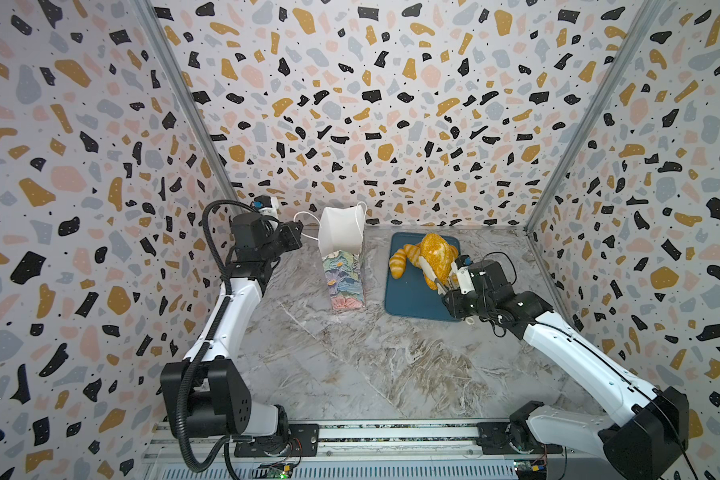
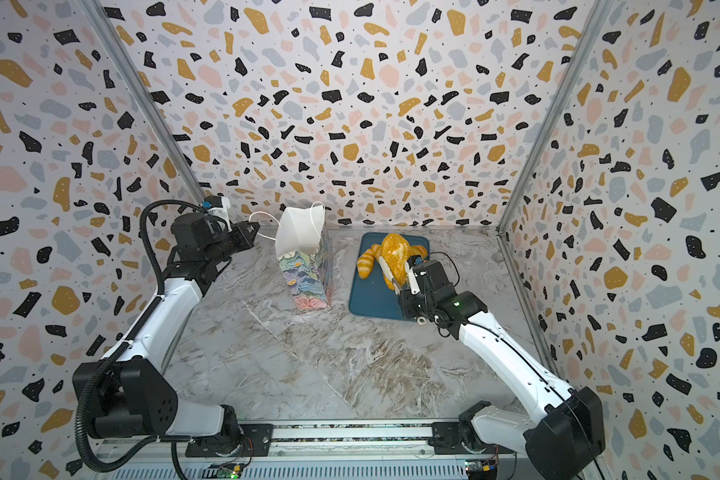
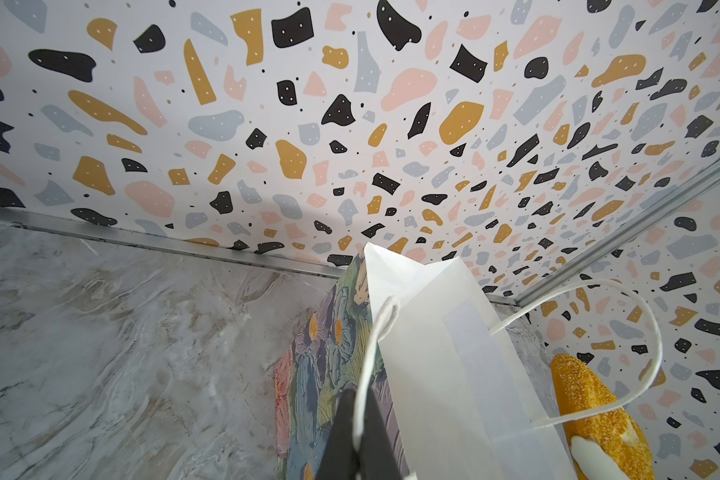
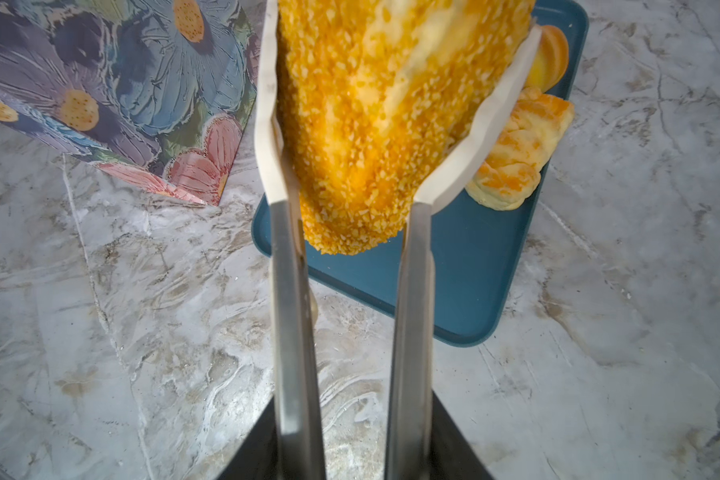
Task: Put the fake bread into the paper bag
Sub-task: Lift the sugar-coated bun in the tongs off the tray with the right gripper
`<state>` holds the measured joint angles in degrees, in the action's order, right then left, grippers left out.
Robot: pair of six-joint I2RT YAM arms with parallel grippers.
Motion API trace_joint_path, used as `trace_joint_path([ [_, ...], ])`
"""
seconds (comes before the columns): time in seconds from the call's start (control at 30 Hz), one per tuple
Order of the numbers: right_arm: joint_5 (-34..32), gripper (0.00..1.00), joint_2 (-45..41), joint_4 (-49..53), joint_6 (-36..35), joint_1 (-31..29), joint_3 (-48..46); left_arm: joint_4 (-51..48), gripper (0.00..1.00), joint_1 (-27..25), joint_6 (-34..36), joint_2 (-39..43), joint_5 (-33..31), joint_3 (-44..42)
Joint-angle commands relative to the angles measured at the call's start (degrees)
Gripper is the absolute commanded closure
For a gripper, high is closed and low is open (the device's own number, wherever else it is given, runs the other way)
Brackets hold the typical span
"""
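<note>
One speckled loaf (image 4: pixel 371 124) hangs clamped in tongs (image 4: pixel 408 311) the right claw (image 4: pixel 354 453) squeezes, above the tray (image 4: pixel 474 270).

Both top views look from high above the front edge of the table (image 1: pixel 350 365), down and forward to the back wall (image 1: pixel 391 104), far enough to hold the whole workspace. They share nearly all the scene, with only a small sideways shift between them. The left wrist camera sits just behind the left gripper (image 3: pixel 360 415) and faces along it, very near the open mouth of the paper bag (image 3: pixel 433 353), toward the back wall. The right wrist camera faces along the right gripper (image 4: pixel 400 50), very close to the speckled loaf (image 4: pixel 350 145), looking down on the blue tray (image 4: pixel 474 270). Both wrist views share the bag and the loaf.
</note>
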<state>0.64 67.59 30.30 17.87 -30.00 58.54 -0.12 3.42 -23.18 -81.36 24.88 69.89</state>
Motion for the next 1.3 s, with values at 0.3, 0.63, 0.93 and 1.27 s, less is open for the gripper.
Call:
trace_joint_path([
  [0.3, -0.64, 0.67, -2.58, -5.00, -0.66, -0.05, 4.33, 1.26, 1.00, -0.10, 0.41, -0.46, 0.11, 0.00],
  [0.63, 0.39, 0.67, -2.93, -7.05, -0.51, -0.41, 6.74, 1.36, 1.00, -0.09, 0.43, -0.36, 0.09, 0.03],
  [0.93, -0.49, 0.67, -2.29, -8.12, -1.52, -3.38, 10.85, 1.89, 1.00, -0.08, -0.05, -0.31, 0.85, -0.19],
  [1.27, -1.39, 0.67, 0.27, -9.11, -2.73, -6.52, 15.65, 2.66, 1.00, -0.17, -0.65, -0.18, 1.48, -0.55],
])
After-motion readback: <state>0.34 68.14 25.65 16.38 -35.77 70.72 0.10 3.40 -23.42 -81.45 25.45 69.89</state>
